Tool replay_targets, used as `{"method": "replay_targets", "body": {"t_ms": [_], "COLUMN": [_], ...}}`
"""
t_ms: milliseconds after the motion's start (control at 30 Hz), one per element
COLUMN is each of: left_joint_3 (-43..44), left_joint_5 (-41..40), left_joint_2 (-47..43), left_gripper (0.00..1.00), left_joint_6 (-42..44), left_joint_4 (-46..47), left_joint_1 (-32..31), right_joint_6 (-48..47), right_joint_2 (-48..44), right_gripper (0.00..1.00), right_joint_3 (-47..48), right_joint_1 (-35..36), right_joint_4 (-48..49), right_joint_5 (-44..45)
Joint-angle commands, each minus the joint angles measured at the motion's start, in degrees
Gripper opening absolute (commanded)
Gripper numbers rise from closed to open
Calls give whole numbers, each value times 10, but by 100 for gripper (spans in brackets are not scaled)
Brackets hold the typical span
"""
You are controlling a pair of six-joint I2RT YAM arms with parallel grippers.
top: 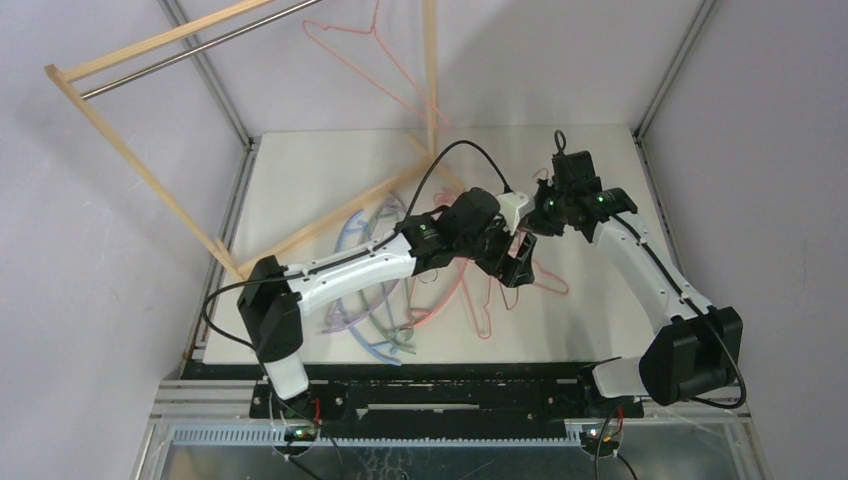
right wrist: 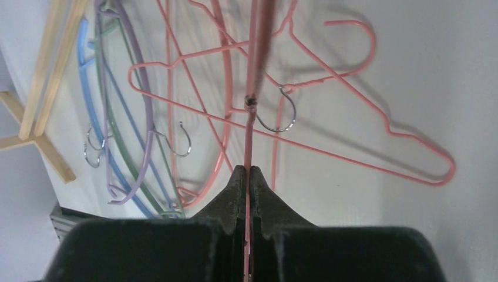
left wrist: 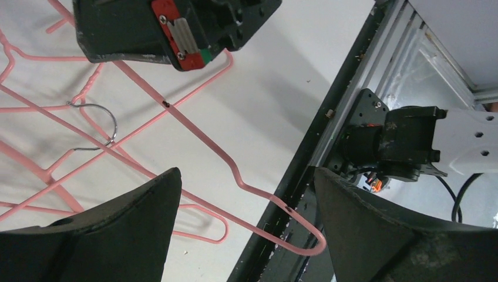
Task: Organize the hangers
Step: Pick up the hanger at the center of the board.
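pink wire hanger is clamped in the right fingers, which are pressed tight together on its thin wire and hold it up off the white desk, right of the middle. from the right wrist we see the wire run straight away from the fingertips, across the hangers lying below.

the left fingers stand wide apart, just beside the right ones on their near side. from the left wrist we see the held wire slant down from the right fingers, bend once, and end in a curved tip in the gap between the two left fingers. the tip sits close to one finger, on the side towards the desk's near edge. we cannot tell if it touches, and nothing is pinched there.

flat on the desk under both pairs of fingers lie more pink wire hangers, overlapping one another. left of them, partly under the left arm, a lilac hanger, a green hanger and a blue hanger lie nested together, their metal hooks showing.

one more wire hanger shows at the far side by the wooden rack; we cannot tell what it hangs from.
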Motion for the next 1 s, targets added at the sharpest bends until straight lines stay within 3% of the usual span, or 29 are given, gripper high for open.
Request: {"method": "replay_targets", "body": {"t_ms": [0, 233, 367, 467, 600, 967], "left_joint_3": [35, 50, 53, 58, 58, 12], "left_joint_5": [-30, -80, -119, -138, -154, -176], "left_joint_2": [12, 37, 42, 41, 39, 5], "left_gripper": [88, 84, 73, 53, 4, 0], "left_joint_6": [-3, 2, 4, 11, 15, 34], "left_joint_4": [-17, -67, -88, -105, -117, -131], "left_joint_1": [-3, -4, -4, -3, -2, 9], "right_joint_6": [7, 14, 15, 13, 6, -8], "right_joint_2": [8, 8, 0, -7, -13, -23], "right_gripper": [0, 0, 0, 0, 0, 0], "right_joint_3": [52, 64, 67, 68, 68, 77], "right_joint_1": [11, 22, 27, 28, 28, 27], "right_joint_4": [5, 5, 0, -6, -14, -26], "right_joint_5": [-20, -43, -46, -48, -45, -59]}}
